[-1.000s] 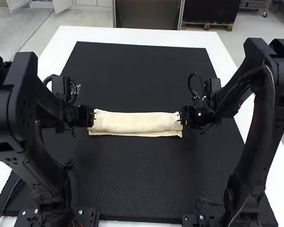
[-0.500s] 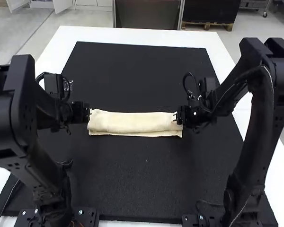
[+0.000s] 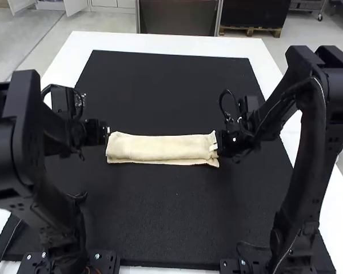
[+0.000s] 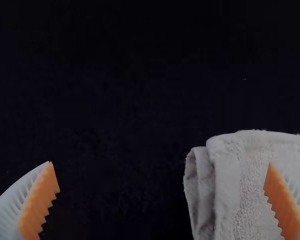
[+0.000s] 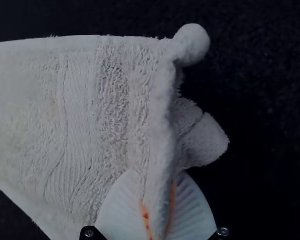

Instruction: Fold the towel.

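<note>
One towel point(image 3: 163, 148) lies strip-folded on the black mat point(image 3: 166, 211), right end pinched by the right hand point(image 5: 158, 192), left hand point(image 4: 161, 163) open at the left end. Likely step: gripping for another fold; left is backing away.

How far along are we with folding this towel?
Looks partly done: the towel lies folded into a long, narrow strip on the black mat, layers stacked at its left end. In hand: the right gripper pinches the edge of the strip's right end; the left gripper is open at the left end. Left to do: probably a fold across the strip's length, then release.
</note>
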